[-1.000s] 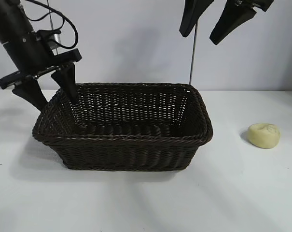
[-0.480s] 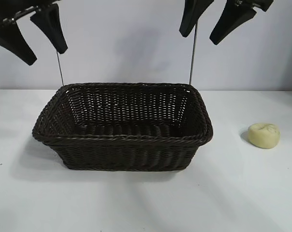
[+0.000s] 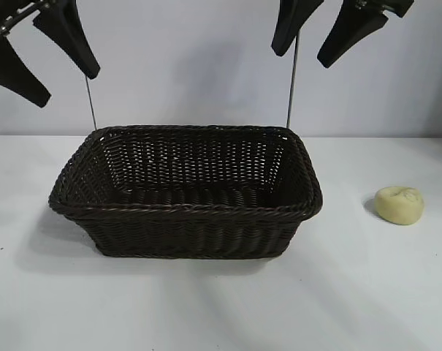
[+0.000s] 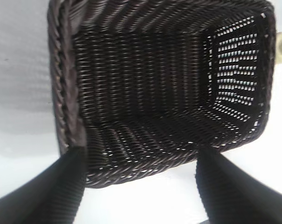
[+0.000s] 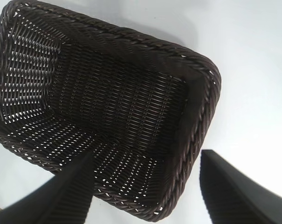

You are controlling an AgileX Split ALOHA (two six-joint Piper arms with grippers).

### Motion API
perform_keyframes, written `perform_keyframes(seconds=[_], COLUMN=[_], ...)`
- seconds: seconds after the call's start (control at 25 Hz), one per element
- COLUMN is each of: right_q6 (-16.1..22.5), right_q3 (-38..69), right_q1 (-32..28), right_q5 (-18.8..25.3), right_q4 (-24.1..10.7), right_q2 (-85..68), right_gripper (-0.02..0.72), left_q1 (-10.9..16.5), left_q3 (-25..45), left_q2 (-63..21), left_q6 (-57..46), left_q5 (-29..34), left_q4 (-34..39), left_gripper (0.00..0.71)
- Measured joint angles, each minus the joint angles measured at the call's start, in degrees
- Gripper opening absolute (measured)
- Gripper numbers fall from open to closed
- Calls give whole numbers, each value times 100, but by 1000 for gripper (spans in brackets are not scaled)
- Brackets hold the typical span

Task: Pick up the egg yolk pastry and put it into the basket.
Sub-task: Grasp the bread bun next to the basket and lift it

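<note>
The basket (image 3: 185, 191) sits on the table (image 3: 221, 300), below and between the two raised grippers. The left gripper (image 3: 49, 55) hangs above and outside the basket's left end; the right gripper (image 3: 324, 33) hangs above its right rear corner. The egg yolk pastry (image 3: 399, 204) lies on the table, below and right of the right gripper, apart from the basket.
</note>
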Motion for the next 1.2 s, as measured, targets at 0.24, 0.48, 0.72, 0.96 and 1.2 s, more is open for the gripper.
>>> perform_keyframes(seconds=[0.24, 0.48, 0.72, 0.96, 1.2], right_q6=[0, 0, 92, 154, 160], right_q3=[0, 0, 0, 0, 0], right_q1=[0, 0, 0, -92, -683], right_q5=[0, 0, -4, 126, 133], right_q4=[0, 0, -5, -224, -386], right_q2=[0, 0, 0, 0, 0], right_gripper=[474, 474, 474, 474, 474], left_q1=[-46, -202, -202, -202, -202], left_q3=[0, 0, 0, 0, 0], left_q2=[0, 0, 0, 0, 0], left_q6=[-4, -4, -4, -4, -4], left_q5=[-106, -264, -313, -313, -313], left_q4=[-11, -25, -20, -20, -20], left_gripper=[489, 489, 489, 489, 489])
